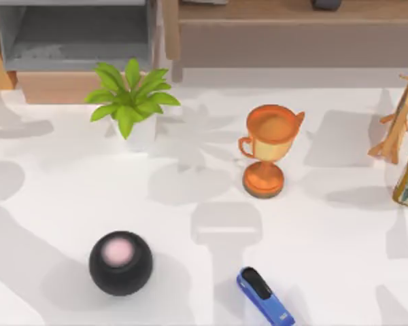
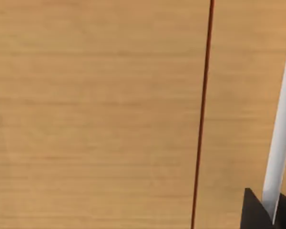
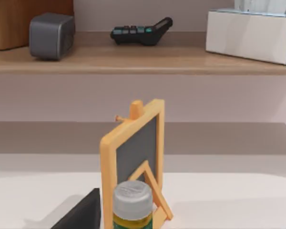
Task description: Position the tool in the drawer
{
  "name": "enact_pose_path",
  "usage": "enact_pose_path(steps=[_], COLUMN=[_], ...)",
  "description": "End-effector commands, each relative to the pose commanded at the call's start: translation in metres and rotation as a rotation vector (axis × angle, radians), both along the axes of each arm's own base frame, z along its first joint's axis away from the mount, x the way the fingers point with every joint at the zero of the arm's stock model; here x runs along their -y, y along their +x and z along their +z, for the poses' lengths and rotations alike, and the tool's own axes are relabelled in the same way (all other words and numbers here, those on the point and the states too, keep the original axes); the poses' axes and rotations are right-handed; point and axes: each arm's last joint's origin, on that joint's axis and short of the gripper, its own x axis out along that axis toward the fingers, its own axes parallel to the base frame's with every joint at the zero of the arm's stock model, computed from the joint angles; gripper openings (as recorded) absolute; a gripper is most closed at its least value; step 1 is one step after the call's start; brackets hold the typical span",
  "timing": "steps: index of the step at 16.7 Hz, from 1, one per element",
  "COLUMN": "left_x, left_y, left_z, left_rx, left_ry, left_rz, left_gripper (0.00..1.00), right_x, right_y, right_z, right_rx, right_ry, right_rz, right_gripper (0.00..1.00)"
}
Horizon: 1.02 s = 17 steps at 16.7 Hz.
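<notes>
Blue with a black top strip, the stapler [image 1: 265, 296] lies flat on the white table [image 1: 326, 231] near its front edge, right of centre in the top view. Its long axis runs diagonally, one end toward the back-left and the other toward the front-right, where it reaches the frame's edge. We can read no writing on it. The drawer [image 1: 75, 34] stands open at the table's back-left, well apart from the stapler. Between them sit a potted plant [image 1: 130, 98] and an orange trophy cup [image 1: 268, 149]; a black ball with a pink spot [image 1: 120, 262] rests left of the stapler. Whether our grippers are released or clenched we cannot tell. From our right wrist we see a small chalkboard easel [image 3: 133, 152] behind a grey-capped bottle [image 3: 132, 205].
</notes>
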Motion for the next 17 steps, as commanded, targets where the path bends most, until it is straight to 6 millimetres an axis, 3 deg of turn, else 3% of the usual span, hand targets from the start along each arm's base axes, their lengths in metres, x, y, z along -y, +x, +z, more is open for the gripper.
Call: enact_pose_path(steps=[3,9,15,17], left_x=[-0.003,0.000,0.000,-0.003], left_y=[-0.009,-0.058,-0.063,-0.073], left_z=[0.006,-0.003,-0.001,0.003], left_rx=[0.019,-0.013,-0.003,0.013], left_ry=[0.007,-0.008,-0.001,0.007], left_rz=[0.001,0.000,-0.003,-0.003], left_gripper=[0.00,0.00,0.00,0.00], right_x=[0.000,0.000,0.000,0.000], right_y=[0.000,0.000,0.000,0.000], right_z=[0.000,0.000,0.000,0.000], right_rx=[0.000,0.000,0.000,0.000], right_ry=[0.000,0.000,0.000,0.000], right_rz=[0.000,0.000,0.000,0.000], right_gripper=[1.00,1.00,1.00,1.00])
